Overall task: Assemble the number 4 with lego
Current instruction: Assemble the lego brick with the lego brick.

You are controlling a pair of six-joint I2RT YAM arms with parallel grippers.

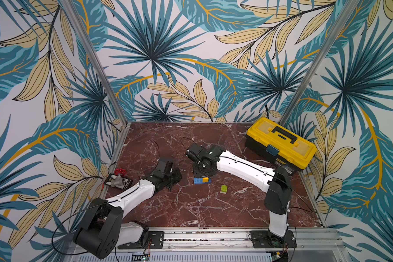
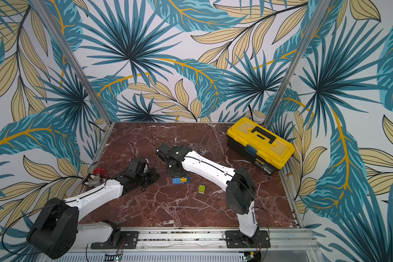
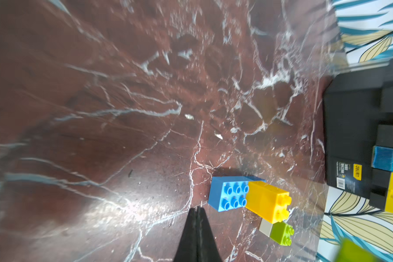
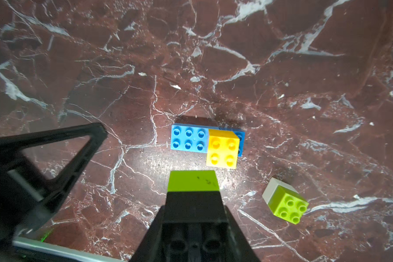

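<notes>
The right gripper (image 4: 193,197) has its fingertips hidden in both top views beneath its black wrist housing (image 1: 201,169). In the right wrist view only one plain face of the clamped lime-green brick (image 4: 193,181) shows; the black piece (image 4: 194,217) behind it is too dark to make out. A blurred black triangular frame (image 4: 55,147) runs off that picture's edge. A white brick (image 4: 269,191) is mostly hidden behind a second lime-green studded brick (image 4: 288,206). The yellow-and-black plastic toolbox (image 3: 354,127) is cropped in the left wrist view, its label print (image 3: 347,179) unreadable

Marble table (image 1: 191,208), blue-yellow lego (image 1: 202,180), green-white lego (image 1: 223,189), toolbox (image 1: 280,143), valve (image 1: 117,180)
</notes>
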